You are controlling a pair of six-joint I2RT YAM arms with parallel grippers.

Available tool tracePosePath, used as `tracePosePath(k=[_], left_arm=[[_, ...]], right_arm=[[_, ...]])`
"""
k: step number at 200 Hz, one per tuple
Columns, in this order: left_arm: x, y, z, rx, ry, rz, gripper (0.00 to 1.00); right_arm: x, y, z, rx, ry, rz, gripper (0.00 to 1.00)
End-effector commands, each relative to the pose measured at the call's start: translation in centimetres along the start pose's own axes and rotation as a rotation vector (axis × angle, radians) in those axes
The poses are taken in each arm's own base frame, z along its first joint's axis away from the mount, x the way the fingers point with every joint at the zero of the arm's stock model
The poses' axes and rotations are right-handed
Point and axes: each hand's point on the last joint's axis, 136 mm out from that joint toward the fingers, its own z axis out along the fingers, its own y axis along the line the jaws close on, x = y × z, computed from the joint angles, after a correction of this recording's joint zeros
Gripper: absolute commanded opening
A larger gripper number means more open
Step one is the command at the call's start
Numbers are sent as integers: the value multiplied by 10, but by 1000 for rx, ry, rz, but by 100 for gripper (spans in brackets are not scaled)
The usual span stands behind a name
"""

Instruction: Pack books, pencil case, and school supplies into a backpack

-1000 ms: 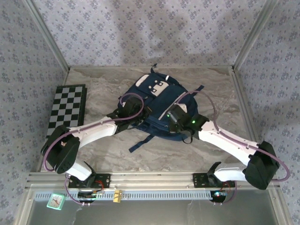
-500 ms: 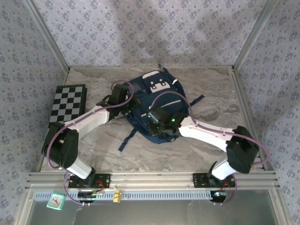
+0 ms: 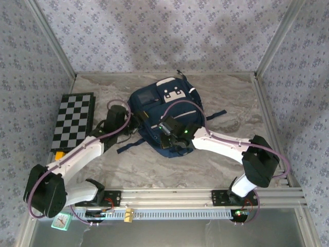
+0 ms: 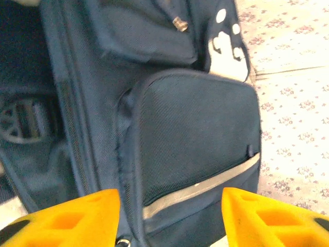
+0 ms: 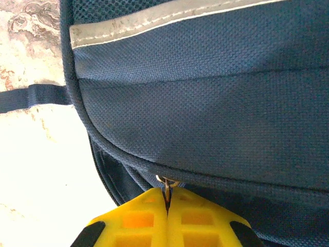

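I take the backpack (image 3: 164, 110) as my mark. To its right the table (image 3: 236, 98) lies bare, with one strap (image 3: 215, 113) trailing across it. On its near side I have a broad open stretch of marble, crossed by a second strap (image 3: 128, 145). My right arm (image 3: 221, 141) comes in from the near right, and its gripper (image 5: 167, 203), pinched on the zipper pull (image 5: 167, 184), bars that corner. To the left, my left gripper (image 4: 169, 218), jaws apart, and the left arm (image 3: 85, 152) stand in the gap toward the checkered board (image 3: 72, 121). Behind the backpack a narrow strip remains before the wall (image 3: 164, 41).
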Motion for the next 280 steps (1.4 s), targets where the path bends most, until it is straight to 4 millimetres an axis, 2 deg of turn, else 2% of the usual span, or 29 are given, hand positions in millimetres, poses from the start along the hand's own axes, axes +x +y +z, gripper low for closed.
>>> tracePosePath(k=[1, 48, 80, 116, 147, 173, 222, 240, 253, 280], left_arm=[[14, -5, 5, 39, -1, -108, 56], [31, -5, 17, 44, -19, -165, 55], [39, -23, 26, 74, -8, -171, 53], [48, -20, 42, 50, -10, -240, 48], [53, -15, 57, 27, -27, -268, 37], [52, -4, 65, 2, -47, -296, 18], [42, 14, 57, -65, -111, -248, 0], [33, 21, 50, -111, -136, -217, 0], [27, 24, 45, -123, -142, -206, 0], [14, 30, 35, -125, -153, -189, 0]], right_arm=[[2, 3, -5, -22, -2, 21, 0], [0, 4, -5, -25, -12, 28, 0], [0, 5, -4, -24, -12, 25, 0], [-1, 4, -5, -27, -28, 57, 0], [-5, 4, -5, -21, -41, 63, 0], [-7, 4, -7, -20, -42, 63, 0], [1, -19, -21, 84, -26, 65, 0], [4, -31, -28, 127, -17, 63, 0], [14, -44, -34, 168, 19, 58, 0], [22, -71, -46, 212, 38, 82, 0]])
